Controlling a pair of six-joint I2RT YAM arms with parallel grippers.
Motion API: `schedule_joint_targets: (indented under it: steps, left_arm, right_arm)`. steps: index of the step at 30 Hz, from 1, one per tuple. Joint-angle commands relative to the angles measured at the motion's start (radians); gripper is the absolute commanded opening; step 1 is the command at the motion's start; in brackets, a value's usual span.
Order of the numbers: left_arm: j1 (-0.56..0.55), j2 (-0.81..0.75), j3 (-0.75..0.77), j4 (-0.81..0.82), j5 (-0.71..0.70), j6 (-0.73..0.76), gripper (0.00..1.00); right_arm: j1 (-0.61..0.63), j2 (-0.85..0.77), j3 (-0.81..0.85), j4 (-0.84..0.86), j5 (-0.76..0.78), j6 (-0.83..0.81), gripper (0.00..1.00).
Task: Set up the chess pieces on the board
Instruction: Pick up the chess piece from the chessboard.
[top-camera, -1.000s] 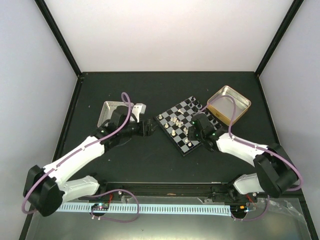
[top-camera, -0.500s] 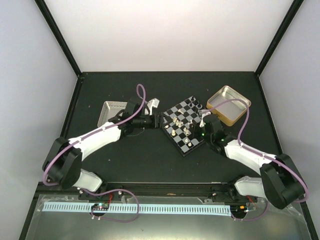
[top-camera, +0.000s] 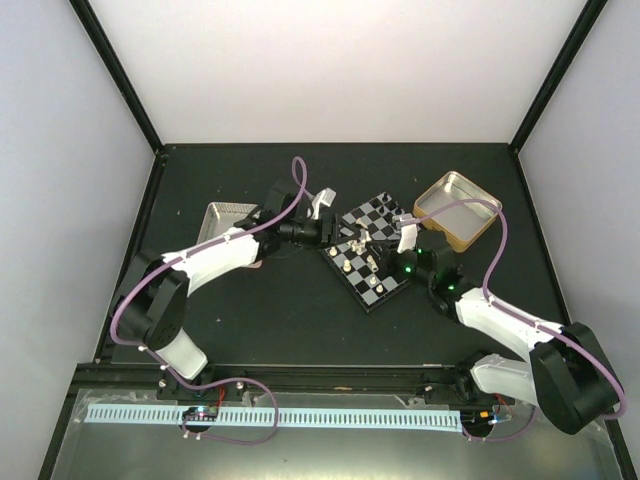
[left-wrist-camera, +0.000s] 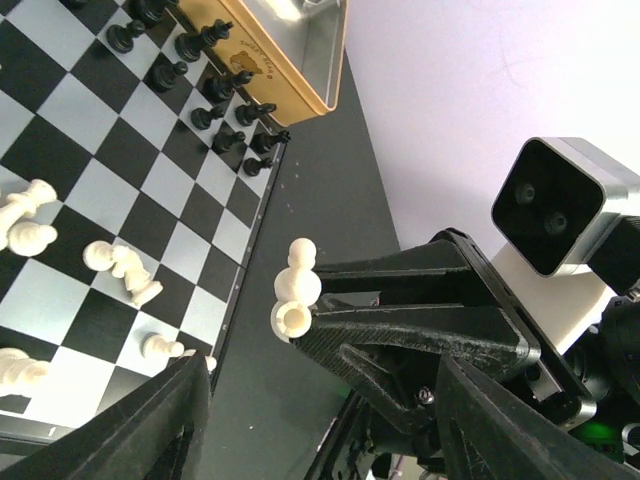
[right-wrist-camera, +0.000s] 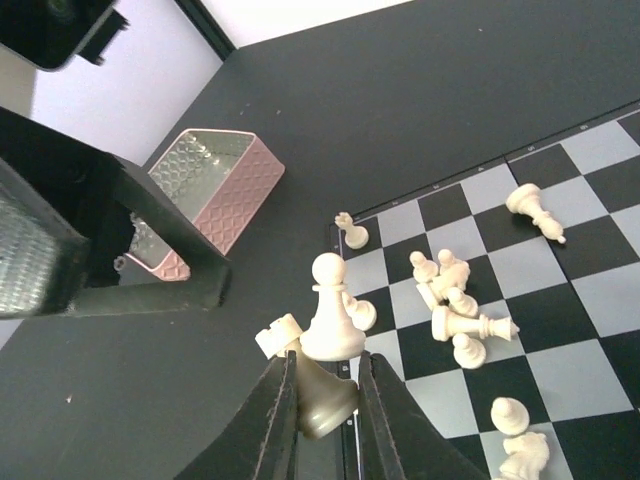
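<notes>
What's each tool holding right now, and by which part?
Right tool: two cream-white chess pieces, pinched at its fingertips. Left tool: open, nothing held.

A lab test booth (white walls (top-camera: 340, 70), black frame (top-camera: 118, 80), black table (top-camera: 290, 310)).

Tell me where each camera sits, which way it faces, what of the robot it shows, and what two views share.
Top external: above and behind the robot, looking down; both arms show, left pincer and right pincer at the board.
Left wrist: on the left arm, facing across the board toward the right pincer; its own open fingers frame the bottom.
Right wrist: on the right arm, looking down at the board's corner; its own fingers grip a white pawn and another white piece.
Shared: both wrist views show that pawn.
</notes>
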Motion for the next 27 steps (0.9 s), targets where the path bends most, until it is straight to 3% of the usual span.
schedule_joint_targets:
  steps: [1,16,27]
  left_arm:
    - [-0.001,0.044,0.052,0.044,0.078,-0.025,0.61]
    - [-0.022,0.147,0.107,0.08,0.146,-0.019,0.4]
    - [-0.029,0.189,0.118,0.103,0.162,-0.039,0.13]
  right_arm:
    - [-0.005,-0.005,-0.008,0.083,-0.039,0.005,0.14]
    - [-0.005,0.014,-0.022,0.105,-0.041,0.027,0.13]
    - [-0.005,0.037,-0.026,0.113,-0.044,0.032,0.14]
